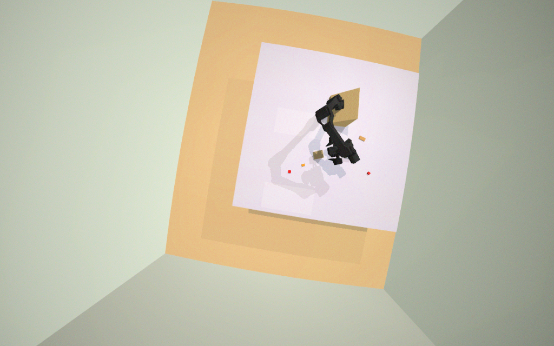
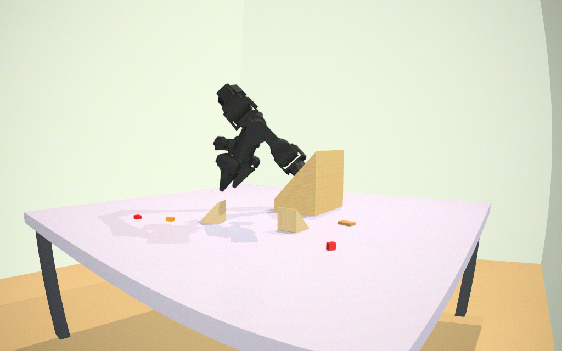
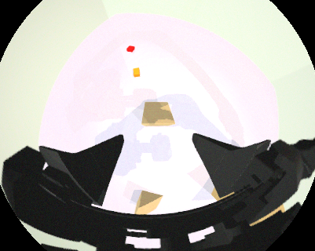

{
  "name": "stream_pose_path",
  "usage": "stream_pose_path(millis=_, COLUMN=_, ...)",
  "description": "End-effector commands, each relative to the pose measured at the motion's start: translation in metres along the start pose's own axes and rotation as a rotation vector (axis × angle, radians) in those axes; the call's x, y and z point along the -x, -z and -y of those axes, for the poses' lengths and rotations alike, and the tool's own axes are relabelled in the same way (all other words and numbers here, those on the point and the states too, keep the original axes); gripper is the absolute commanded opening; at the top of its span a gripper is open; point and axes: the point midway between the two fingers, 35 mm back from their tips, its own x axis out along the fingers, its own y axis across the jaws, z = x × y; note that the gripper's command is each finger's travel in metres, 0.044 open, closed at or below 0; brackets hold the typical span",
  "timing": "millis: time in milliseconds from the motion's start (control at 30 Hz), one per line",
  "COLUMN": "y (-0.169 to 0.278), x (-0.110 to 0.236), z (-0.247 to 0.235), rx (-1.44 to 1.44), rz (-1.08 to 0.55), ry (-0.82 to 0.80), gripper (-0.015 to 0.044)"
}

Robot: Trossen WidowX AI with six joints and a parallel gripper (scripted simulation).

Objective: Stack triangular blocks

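Observation:
One triangular block (image 1: 317,154) (image 2: 214,215) (image 3: 158,114) rests on the table (image 1: 270,64) (image 2: 274,287), its slope falling to the left in the exterior view. The other triangular block (image 2: 287,220) (image 3: 148,203) stands apart to its right, its slope falling to the right; the arm hides it in the top view. Both are pale wood. My gripper (image 1: 329,152) (image 2: 227,188) (image 3: 158,137) is open and empty. It is tilted and hangs above the table, near the first block and higher than its top, touching neither block.
A large wooden wedge (image 1: 349,107) (image 2: 329,182) stands under the arm's base. A red cube (image 1: 289,172) (image 2: 137,216) (image 3: 130,49) and a small orange block (image 1: 303,165) (image 2: 169,219) (image 3: 137,72) lie left. A flat orange piece (image 1: 362,138) (image 2: 346,223) and another red cube (image 1: 368,173) (image 2: 331,246) lie right.

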Motion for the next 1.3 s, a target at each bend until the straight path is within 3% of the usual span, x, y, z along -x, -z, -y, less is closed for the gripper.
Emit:
stream_pose_path(millis=0, y=0.001, x=-0.007, z=0.0, rx=0.004, rz=-0.001, ry=0.0, gripper=0.044)
stream_pose_path(millis=1267, y=0.001, x=-0.068, z=-0.002, rx=0.005, rz=-0.006, ry=-0.005, gripper=0.044)
